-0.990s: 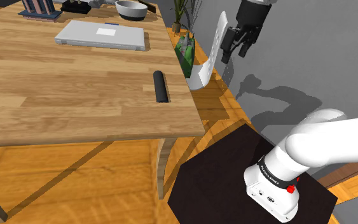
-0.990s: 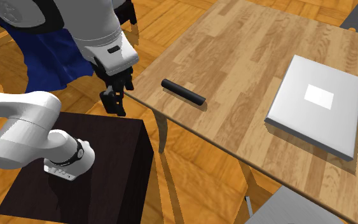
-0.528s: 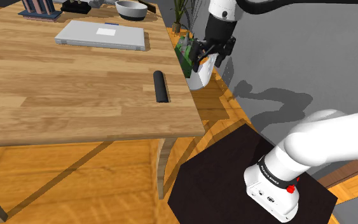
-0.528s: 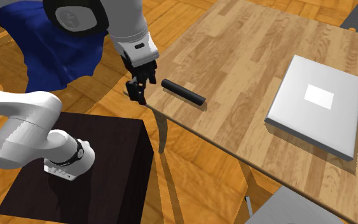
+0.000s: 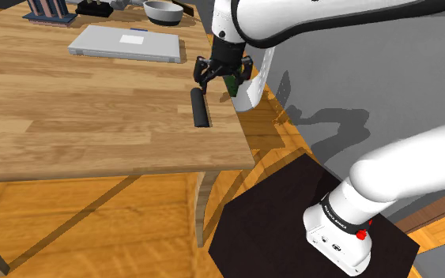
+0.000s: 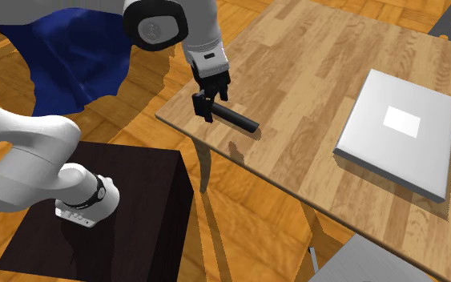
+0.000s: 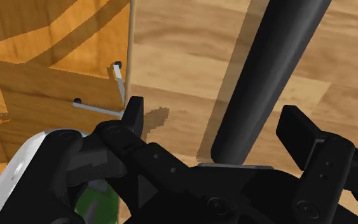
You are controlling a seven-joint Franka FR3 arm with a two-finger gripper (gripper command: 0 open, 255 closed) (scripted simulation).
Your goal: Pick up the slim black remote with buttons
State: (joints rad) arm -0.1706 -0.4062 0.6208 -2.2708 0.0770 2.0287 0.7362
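The slim black remote (image 5: pixel 201 108) lies on the wooden table (image 5: pixel 70 118) close to the edge nearest the stand. In the second exterior view the remote (image 6: pixel 233 117) lies slanted near the table's (image 6: pixel 312 72) corner. My gripper (image 5: pixel 215 81) hovers just above the remote's far end and is open. In the second exterior view the gripper (image 6: pixel 206 106) hangs over the end of the remote nearest the table's corner. Seen from the wrist, the remote (image 7: pixel 269 70) runs away from the gripper (image 7: pixel 217 124), its near end between the spread fingertips (image 7: pixel 133 114), which do not touch it.
A closed grey laptop (image 5: pixel 126 43) lies further back on the table, with a bowl (image 5: pixel 163 10) behind it. A white chair stands on the floor beside the table edge, close to my arm. The black stand (image 5: pixel 307 229) is below; a blue cloth (image 6: pixel 71 56) lies on the floor.
The arm has swung from beside the table, near the white chair, over the table edge and down to the remote's end. The remote has not moved.
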